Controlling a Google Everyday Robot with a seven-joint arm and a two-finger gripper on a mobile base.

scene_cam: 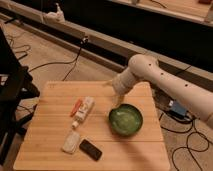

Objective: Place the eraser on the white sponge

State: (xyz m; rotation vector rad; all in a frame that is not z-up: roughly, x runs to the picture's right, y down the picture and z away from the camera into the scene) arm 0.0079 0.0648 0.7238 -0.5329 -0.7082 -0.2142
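Eraser flat, long axis diagonal, far-left to near-right, beside white sponge; gripper by green bowl, grip state unclear.

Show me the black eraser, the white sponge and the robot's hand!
eraser (90, 149): camera view, middle of its black top.
white sponge (71, 141): camera view, middle of its pale top.
hand (116, 95): camera view, its tip, just behind the green bowl (125, 120).

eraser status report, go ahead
Status: gripper over the far side of the table, just beyond the green bowl. Eraser flat on table beside white sponge, not on it. Bowl sits between gripper and eraser.
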